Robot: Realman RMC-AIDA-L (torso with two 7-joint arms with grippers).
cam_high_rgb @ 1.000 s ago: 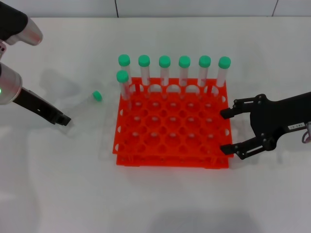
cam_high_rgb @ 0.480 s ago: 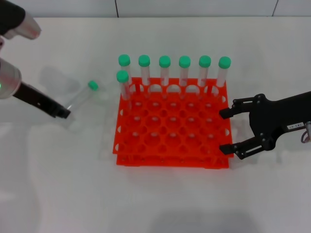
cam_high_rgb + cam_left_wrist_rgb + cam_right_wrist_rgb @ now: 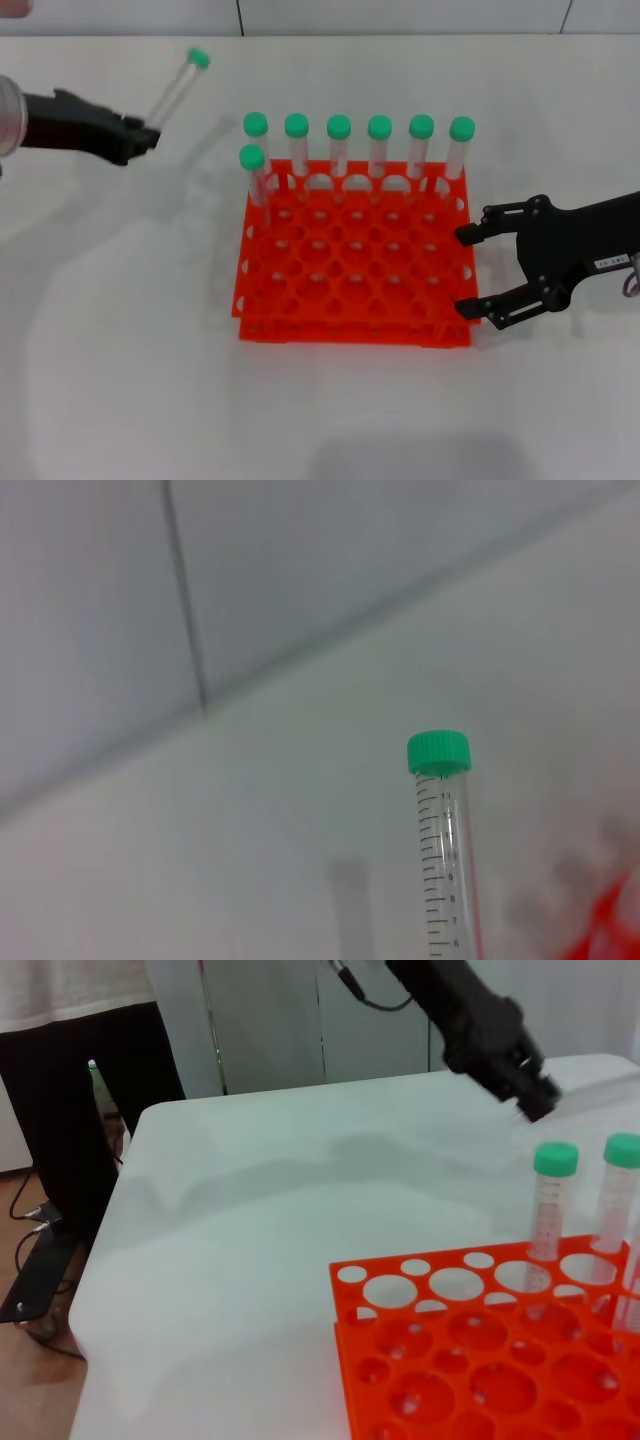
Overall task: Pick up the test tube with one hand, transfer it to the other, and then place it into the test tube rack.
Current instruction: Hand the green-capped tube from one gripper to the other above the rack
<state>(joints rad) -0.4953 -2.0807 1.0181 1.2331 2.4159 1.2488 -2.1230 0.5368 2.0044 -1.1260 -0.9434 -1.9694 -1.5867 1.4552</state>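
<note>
Tube (image 3: 176, 89) gripped by its lower end in left hand (image 3: 140, 138) upper left, cap tilted up-right, far from open right hand (image 3: 468, 270) beside rack (image 3: 350, 285).

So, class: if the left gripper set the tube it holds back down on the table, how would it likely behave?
The test tube, round and slender, would probably roll. Clear and seemingly empty, it is likely light. The left gripper pinches only its lower end, so it may pivot.
</note>
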